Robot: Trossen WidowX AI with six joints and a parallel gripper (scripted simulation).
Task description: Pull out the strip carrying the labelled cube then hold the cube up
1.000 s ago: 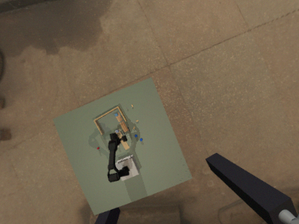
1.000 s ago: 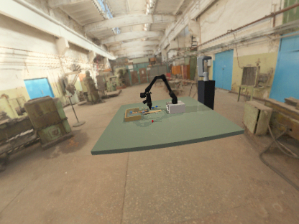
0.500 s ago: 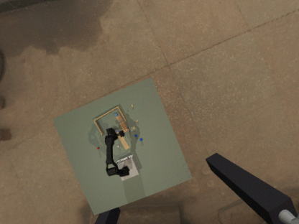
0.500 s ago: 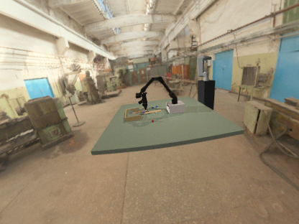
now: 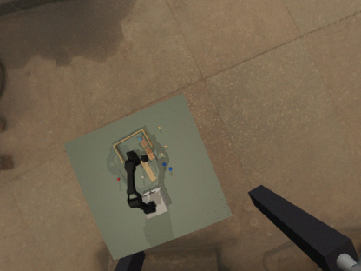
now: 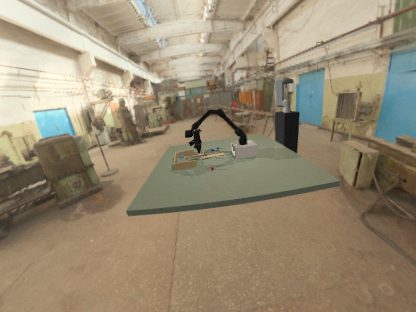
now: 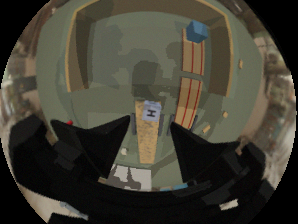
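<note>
The speckled strip (image 7: 147,145) (image 5: 148,172) is in one piece. The labelled cube (image 7: 151,111), pale with a black H, sits on its far end in the wrist view; the arm hides it in the top view. My gripper (image 7: 151,121) (image 6: 199,150) is open and points down, its fingers apart on either side of the cube and strip, with gaps to the cube. To the right in the wrist view is a red-lined strip in two pieces, a far piece (image 7: 193,57) and a near piece (image 7: 188,97), with a gap between. A plain blue cube (image 7: 197,31) (image 5: 140,138) stands on the far piece.
A brown wall (image 7: 227,57) (image 6: 185,165) surrounds the far area on three sides. Low dark rails (image 7: 133,124) flank the speckled strip. Small wooden bits (image 7: 225,114) lie right, a red object (image 7: 69,122) (image 5: 118,179) left. Two blue balls, one here (image 5: 170,168), lie beside the strips.
</note>
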